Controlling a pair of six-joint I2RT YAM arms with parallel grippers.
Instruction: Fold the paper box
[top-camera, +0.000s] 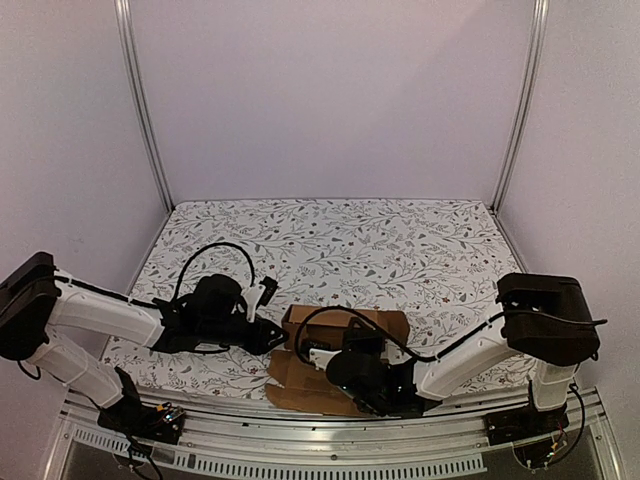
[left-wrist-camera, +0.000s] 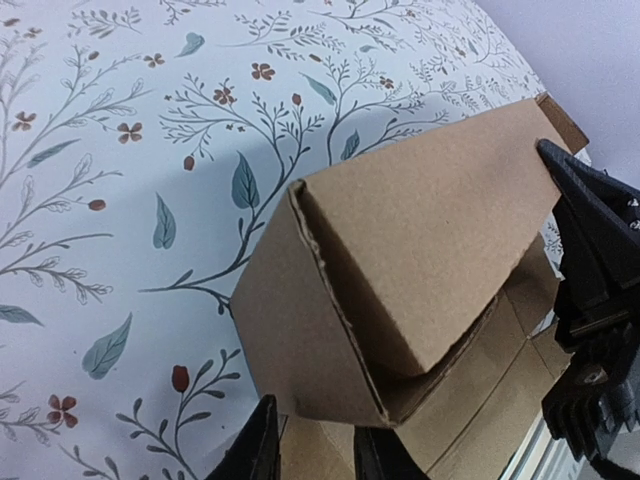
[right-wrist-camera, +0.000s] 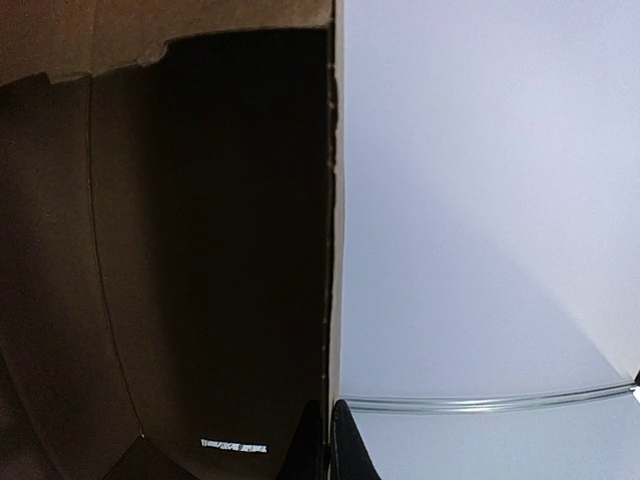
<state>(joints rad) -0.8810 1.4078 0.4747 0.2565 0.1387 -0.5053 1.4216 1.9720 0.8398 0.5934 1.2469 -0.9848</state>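
Paper box (top-camera: 385, 325) stood half-raised; right tool (right-wrist-camera: 328, 445) pinched one wall, left tool (left-wrist-camera: 315, 445) stood slightly parted, so the unsupported flap could spring back flat.

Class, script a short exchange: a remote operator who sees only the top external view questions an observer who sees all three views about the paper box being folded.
Operator: From above, the right gripper covers much of the paper box. Is it gripping anything?
Observer: Yes. Its wrist view shows its fingers shut on the thin edge of a raised cardboard panel.
Operator: What does the box's left end look like?
Observer: The left wrist view shows panels folded up into a tent-like shape with an open triangular end.
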